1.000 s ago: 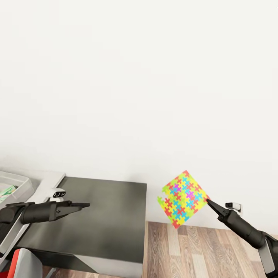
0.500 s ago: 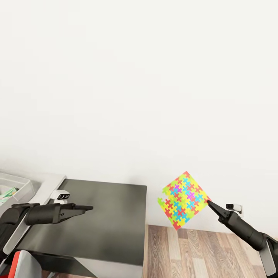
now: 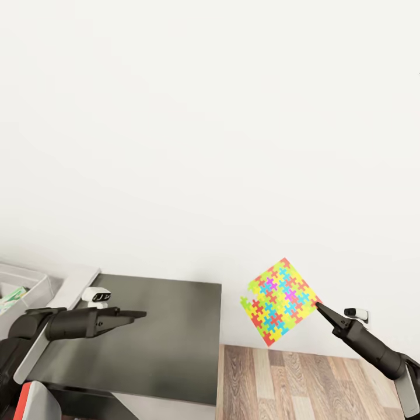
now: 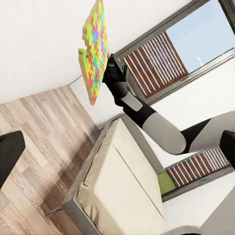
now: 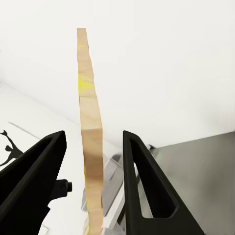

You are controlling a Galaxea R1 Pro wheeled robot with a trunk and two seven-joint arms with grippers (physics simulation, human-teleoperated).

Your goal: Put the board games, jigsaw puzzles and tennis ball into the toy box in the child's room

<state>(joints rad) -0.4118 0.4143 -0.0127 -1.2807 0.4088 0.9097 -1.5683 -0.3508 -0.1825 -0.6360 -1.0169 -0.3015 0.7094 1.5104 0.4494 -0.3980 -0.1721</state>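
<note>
The whole view has barely drifted; right fingers (image 3: pixel 318 305) still pinch the jigsaw puzzle (image 3: pixel 280 301) aloft beside the tabletop (image 3: pixel 169 326) — left fingers (image 3: pixel 140 314) (empty) look closed.

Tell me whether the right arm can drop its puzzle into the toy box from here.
Probably not: the jigsaw puzzle hangs beyond the cabinet, while the toy box sits far left.

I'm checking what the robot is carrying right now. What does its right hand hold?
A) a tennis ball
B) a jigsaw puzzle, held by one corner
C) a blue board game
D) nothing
B: in the head view the right hand pinches a corner of the multicoloured jigsaw puzzle, which hangs in the air above the wooden floor.
</note>
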